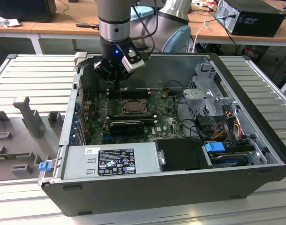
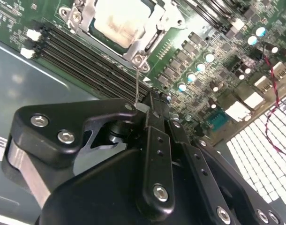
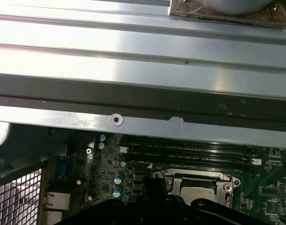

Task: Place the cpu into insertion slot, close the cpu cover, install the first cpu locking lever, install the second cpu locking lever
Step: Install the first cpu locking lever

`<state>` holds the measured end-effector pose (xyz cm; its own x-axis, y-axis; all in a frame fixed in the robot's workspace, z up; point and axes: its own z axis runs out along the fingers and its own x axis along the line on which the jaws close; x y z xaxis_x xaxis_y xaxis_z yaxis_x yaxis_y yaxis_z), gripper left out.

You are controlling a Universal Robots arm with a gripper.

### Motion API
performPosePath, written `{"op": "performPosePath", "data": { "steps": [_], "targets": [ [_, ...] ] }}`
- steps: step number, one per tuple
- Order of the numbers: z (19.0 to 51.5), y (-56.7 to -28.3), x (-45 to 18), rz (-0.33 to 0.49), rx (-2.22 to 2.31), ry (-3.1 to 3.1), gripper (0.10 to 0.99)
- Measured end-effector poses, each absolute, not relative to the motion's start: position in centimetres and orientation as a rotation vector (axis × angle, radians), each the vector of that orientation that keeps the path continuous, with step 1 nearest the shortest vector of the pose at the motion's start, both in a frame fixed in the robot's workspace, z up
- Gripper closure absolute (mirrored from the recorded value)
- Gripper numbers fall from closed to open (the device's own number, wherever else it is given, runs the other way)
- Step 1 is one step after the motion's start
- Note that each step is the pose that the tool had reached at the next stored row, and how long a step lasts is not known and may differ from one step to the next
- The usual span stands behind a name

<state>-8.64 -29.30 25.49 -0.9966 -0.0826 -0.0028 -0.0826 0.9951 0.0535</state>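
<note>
The cpu (image 2: 118, 21), pale silver on top, lies in the insertion slot (image 1: 122, 104) on the green board. The silvery cpu cover (image 2: 133, 48) is down around it. One thin wire locking lever (image 2: 137, 82) runs from the socket's corner up to my gripper (image 2: 144, 106), whose black fingers are shut and empty against its flattened tip. In the exterior view my gripper (image 1: 114, 77) hangs just behind the socket, inside the open case. In the first wrist view the cpu (image 3: 198, 191) and the cover (image 3: 192, 177) sit just past the gripper's black body.
Long black memory slots (image 2: 82, 56) run beside the socket. A black finned card (image 1: 126, 125) lies in front of it, then the power supply (image 1: 112, 161). The drive cage (image 1: 206, 93) and cables fill the exterior view's right. The case wall (image 3: 133, 124) stands close behind the gripper.
</note>
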Motion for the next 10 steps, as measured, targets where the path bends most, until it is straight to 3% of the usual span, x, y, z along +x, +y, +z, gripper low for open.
{"op": "performPosePath", "data": {
  "steps": [10],
  "targets": [
    [25.1,-29.3,-5.7,0.084,-0.130,3.137,0.980]
  ]
}}
